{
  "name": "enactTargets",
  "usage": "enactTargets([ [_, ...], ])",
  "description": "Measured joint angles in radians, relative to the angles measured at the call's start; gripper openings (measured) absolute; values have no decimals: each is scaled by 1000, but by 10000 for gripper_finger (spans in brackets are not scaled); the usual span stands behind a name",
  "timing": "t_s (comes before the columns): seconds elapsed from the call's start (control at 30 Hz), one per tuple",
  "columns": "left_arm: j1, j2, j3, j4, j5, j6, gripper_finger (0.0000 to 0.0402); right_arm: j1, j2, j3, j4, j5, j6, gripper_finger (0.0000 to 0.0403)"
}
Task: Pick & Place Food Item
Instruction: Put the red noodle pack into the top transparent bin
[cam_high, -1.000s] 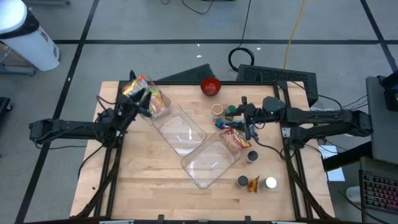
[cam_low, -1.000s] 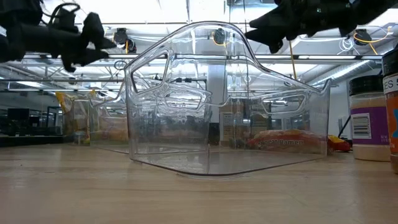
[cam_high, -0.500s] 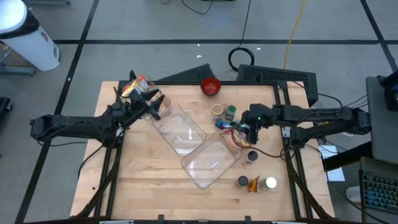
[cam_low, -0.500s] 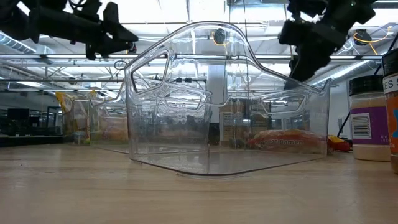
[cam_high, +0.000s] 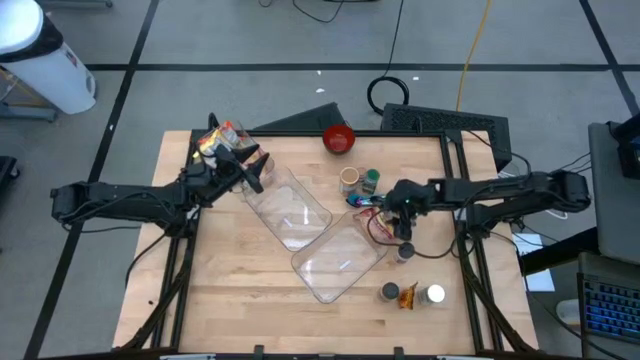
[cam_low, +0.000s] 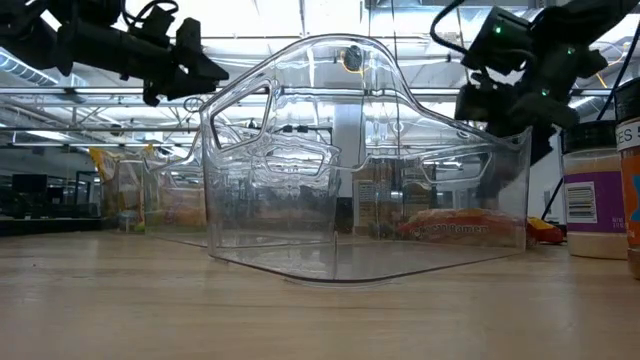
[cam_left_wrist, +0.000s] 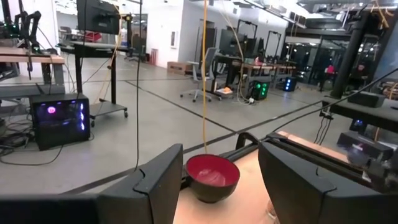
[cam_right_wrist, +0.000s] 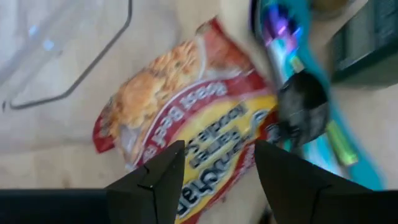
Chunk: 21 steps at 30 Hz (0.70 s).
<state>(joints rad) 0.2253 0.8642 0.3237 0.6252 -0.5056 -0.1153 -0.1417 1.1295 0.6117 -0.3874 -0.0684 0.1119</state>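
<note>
Right wrist view looks down between its own spread fingers (cam_right_wrist: 273, 180) onto a red and yellow noodle packet (cam_right_wrist: 186, 124) lying flat on the wooden worktop (cam_high: 240, 290), nothing gripped. In the high view the right gripper (cam_high: 398, 207) hangs just over that packet, beside the nearer clear bin (cam_high: 338, 262). A second clear bin (cam_high: 290, 208) lies touching it, farther back. Beyond them the left gripper (cam_high: 252, 168) hovers above the worktop's far left corner, fingers parted and empty, close to a colourful snack bag (cam_high: 218, 140). Farthest, a red bowl (cam_left_wrist: 212, 177) sits at the back edge.
</note>
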Motion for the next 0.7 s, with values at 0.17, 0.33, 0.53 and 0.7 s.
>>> enactTargets([
  [0.17, 0, 0, 0, 20, 0, 0, 218, 0, 21, -23, 7, -49, 39, 169],
  [0.33, 0, 0, 0, 25, 0, 1, 218, 0, 36, -37, 9, -58, 42, 161],
  [0.53, 0, 0, 0, 25, -1, 2, 218, 0, 36, -38, 4, -63, 56, 152],
  [0.7, 0, 0, 0, 24, -1, 2, 218, 0, 36, -38, -10, -51, 63, 137],
])
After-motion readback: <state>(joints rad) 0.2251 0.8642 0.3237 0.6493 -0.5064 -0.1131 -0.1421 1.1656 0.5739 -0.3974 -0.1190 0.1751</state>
